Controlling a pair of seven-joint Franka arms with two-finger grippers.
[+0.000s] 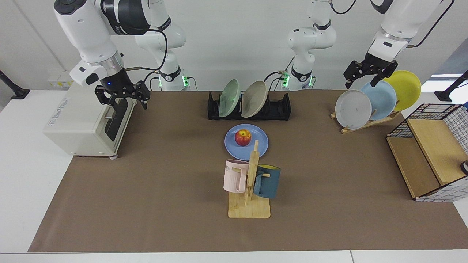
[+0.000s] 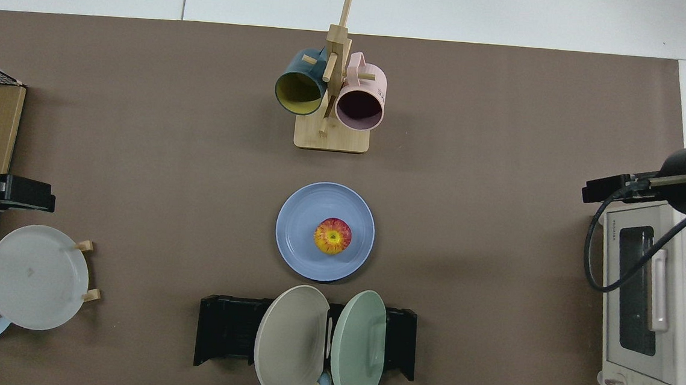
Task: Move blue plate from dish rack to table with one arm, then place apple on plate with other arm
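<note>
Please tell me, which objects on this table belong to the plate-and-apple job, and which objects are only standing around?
Job: blue plate flat on the table; apple on it; dish rack; right gripper, open, high over the mat by the toaster oven; left gripper, open, above the wooden stand's plates.

Standing around: toaster oven, green plate, beige plate, mug tree, wooden plate stand, wire basket.
</note>
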